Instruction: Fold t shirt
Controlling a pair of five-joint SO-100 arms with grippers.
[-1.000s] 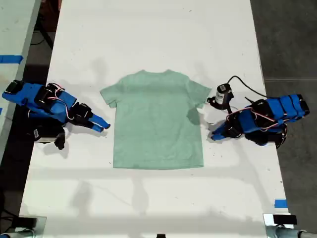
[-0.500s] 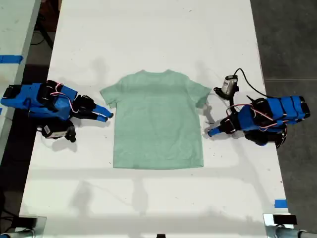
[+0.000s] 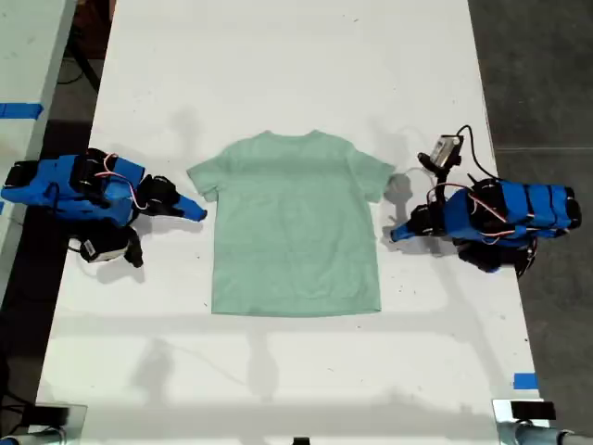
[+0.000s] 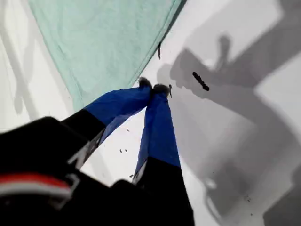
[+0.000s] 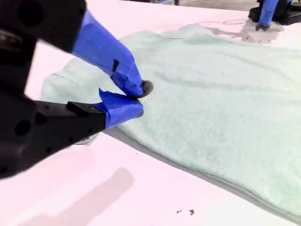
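Arms [image 3: 83,190] nearer t shirt [image 3: 292,222] now

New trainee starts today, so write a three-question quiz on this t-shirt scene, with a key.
1. True or false: the t shirt lies flat and unfolded on the table.
2. Pick one: my first hand is A) shut, with its tips just off the shirt's edge; B) wide open over the collar; C) lifting a sleeve off the table.
3. Short answer: which part of the shirt is my second hand nearest?
Key: 1 true; 2 A; 3 the sleeve at the exterior view's left.
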